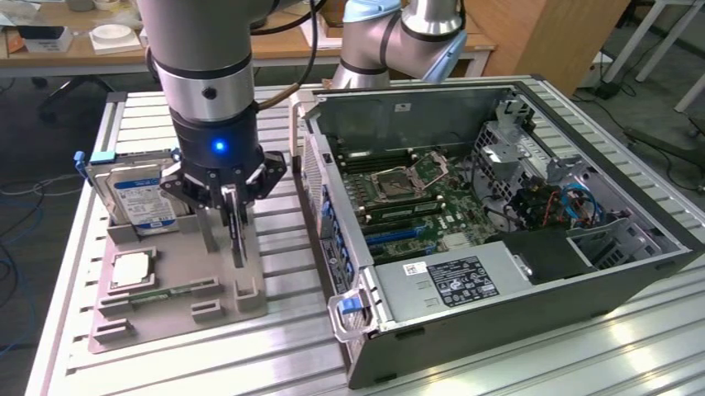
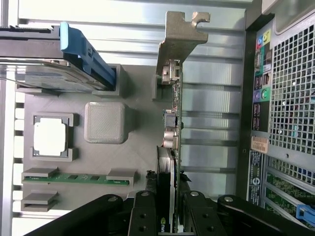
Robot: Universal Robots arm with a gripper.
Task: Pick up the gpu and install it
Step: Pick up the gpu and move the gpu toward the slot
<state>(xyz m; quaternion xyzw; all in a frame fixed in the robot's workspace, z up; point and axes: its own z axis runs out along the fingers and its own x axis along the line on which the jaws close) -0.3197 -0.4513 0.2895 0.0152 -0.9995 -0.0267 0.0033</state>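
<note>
The gpu (image 1: 236, 235) is a thin, dark card held upright clear above the grey holder (image 1: 177, 309). In the exterior view it is at about nine o'clock from the open computer case (image 1: 496, 322). Its pale metal end strip (image 2: 181, 42) sits at the end away from the gripper (image 2: 170, 196), whose fingers press both faces.

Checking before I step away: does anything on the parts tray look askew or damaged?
Nothing stands out. The gpu hangs upright above its tray slot with the gripper closed on it; the hard drive, processor and memory stick sit in theirs.
</note>
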